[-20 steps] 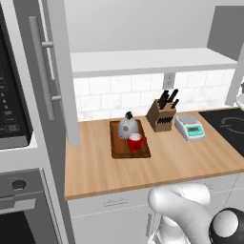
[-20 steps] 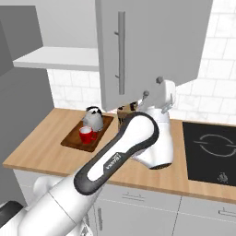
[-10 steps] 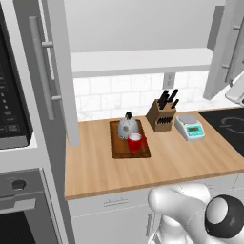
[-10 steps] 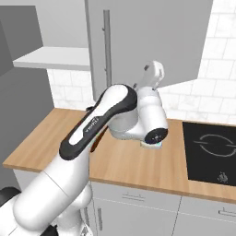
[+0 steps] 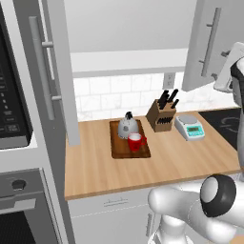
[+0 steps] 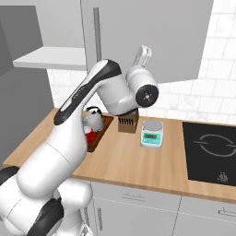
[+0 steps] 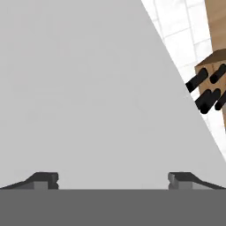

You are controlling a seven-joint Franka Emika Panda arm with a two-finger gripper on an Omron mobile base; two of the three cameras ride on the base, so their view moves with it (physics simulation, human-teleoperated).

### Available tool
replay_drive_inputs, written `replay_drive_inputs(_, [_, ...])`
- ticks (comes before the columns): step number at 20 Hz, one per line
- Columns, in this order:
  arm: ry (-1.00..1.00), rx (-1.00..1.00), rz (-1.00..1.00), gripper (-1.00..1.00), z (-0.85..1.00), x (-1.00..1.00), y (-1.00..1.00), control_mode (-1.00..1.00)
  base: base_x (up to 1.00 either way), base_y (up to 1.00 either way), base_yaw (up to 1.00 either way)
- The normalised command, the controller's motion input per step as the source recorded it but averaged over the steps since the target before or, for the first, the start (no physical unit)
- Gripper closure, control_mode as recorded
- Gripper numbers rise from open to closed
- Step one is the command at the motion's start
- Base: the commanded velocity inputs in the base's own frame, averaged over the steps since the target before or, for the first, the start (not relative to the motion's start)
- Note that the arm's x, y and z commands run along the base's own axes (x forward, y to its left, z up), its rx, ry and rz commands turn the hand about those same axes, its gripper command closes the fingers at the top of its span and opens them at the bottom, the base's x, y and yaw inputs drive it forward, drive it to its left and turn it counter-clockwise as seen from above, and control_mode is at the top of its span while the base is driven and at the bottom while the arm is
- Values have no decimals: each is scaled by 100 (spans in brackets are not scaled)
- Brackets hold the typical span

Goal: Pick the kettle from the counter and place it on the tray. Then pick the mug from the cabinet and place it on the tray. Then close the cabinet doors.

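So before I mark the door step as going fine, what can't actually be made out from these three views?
- Gripper: whether its open fingertips touch the right cabinet door; the hand view shows them against flat grey, with nothing to tell depth by.
- Tray: in the right base view the arm covers most of it, along with part of the mug and kettle.
- Left cabinet door: its top is cut by the left base view's edge.

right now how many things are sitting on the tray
2. The kettle stands at the back of the tray, toward the tiled wall, and the mug sits just in front of it. Nothing else shows on the board, though the arm covers part of it from the right base view.
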Motion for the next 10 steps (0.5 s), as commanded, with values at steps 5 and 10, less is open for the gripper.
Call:
replay_drive_inputs(5, [6, -7, 0, -100, -22, 90, 90, -100, 0, 0, 0])
replay_drive_inputs(10, [0, 0, 0, -100, -12, 80, 89, -100, 0, 0, 0])
